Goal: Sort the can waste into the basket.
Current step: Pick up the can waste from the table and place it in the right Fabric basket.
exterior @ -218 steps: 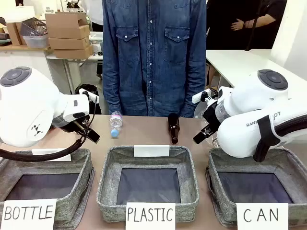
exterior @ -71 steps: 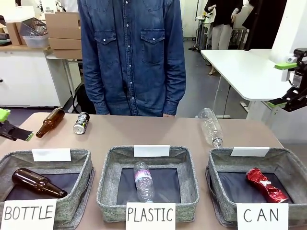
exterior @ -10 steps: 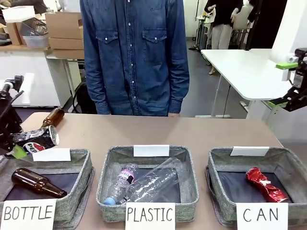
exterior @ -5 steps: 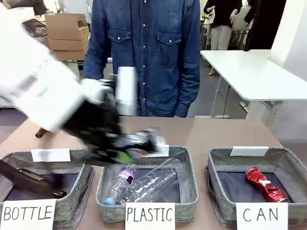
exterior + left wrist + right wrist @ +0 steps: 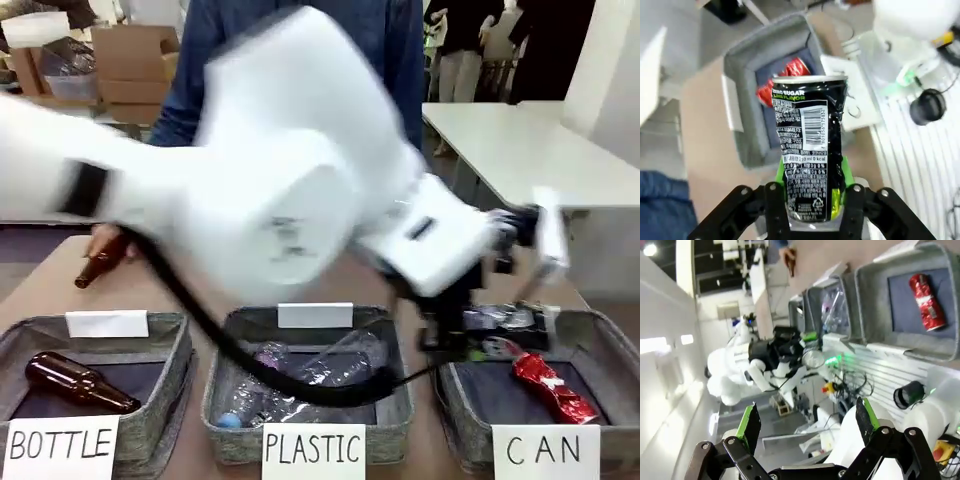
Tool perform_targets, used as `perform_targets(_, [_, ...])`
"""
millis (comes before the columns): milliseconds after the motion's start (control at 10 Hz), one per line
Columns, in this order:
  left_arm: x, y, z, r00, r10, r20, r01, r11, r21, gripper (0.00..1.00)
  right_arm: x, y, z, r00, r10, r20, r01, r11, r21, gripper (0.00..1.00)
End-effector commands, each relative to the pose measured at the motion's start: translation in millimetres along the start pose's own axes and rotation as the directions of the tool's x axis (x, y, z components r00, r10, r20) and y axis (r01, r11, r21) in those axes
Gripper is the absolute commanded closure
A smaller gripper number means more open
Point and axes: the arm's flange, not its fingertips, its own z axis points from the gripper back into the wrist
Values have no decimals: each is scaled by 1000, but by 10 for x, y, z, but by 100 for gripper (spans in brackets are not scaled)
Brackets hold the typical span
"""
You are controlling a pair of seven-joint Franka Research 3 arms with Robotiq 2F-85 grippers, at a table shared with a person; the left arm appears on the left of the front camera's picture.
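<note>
On my brown worktop (image 5: 190, 285), left gripper (image 5: 812, 202) jaws clamp the black can (image 5: 809, 150) above the CAN basket (image 5: 740, 90); right gripper (image 5: 807, 427) jaws gape empty.

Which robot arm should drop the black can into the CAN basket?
The left. Its gripper is shut on the black can, right over the CAN basket where the red can lies. The right gripper is open, empty and off to the side.

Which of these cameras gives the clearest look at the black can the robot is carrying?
The left wrist view: the black can stands sharp and close, clamped in the left gripper, its label readable. The front view shows it blurred over the CAN basket, half hidden behind the arm. In the right wrist view it is only a small round end.
</note>
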Motion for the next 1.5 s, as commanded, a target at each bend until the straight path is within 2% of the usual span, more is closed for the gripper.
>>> perform_targets(0, [397, 350, -333, 996, -59, -69, 59, 998, 10, 56, 199, 5, -179, 993, 11, -121, -7, 1000, 27, 0])
perform_targets(200, [594, 522, -691, 995, -39, -92, 35, 999, -37, 56, 199, 5, -179, 993, 11, -121, -7, 1000, 27, 0])
perform_targets(500, [450, 589, -749, 993, 14, -115, -18, 999, -38, 56, 199, 5, -179, 993, 11, -121, -7, 1000, 27, 0])
perform_targets(800, [442, 576, -808, 991, -7, -134, 2, 999, -37, 56, 199, 5, -179, 993, 11, -121, -7, 1000, 27, 0])
perform_targets(900, [423, 580, -825, 991, -9, -132, 4, 999, -43, 0, 199, 5, -179, 993, 11, -121, -7, 1000, 27, 0])
perform_targets(1400, [413, 562, -794, 990, -3, -139, 1, 1000, -12, 0, 199, 5, -179, 993, 11, -121, -7, 1000, 27, 0])
